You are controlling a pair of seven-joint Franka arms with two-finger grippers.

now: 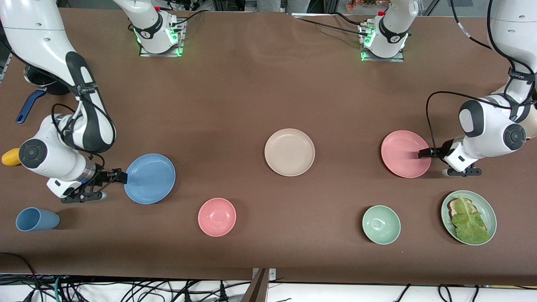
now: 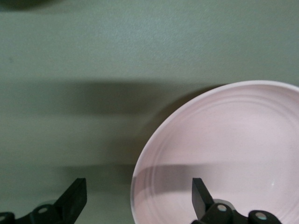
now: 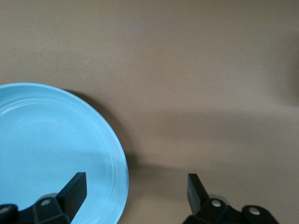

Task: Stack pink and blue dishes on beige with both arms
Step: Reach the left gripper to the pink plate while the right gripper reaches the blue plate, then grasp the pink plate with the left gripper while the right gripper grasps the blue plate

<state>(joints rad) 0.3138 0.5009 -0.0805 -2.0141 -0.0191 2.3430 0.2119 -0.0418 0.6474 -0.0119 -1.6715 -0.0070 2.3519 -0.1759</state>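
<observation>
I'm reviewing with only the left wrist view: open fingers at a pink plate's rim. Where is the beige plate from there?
Observer: The beige plate lies mid-table, between the pink plate, where the left gripper is, and the blue plate.
Operator: And the right arm?
Observer: The right gripper is open at the blue plate's rim, one finger over the plate, one over the table.
Operator: Anything stacked on beige yet?
Observer: No, nothing lies on it.
</observation>
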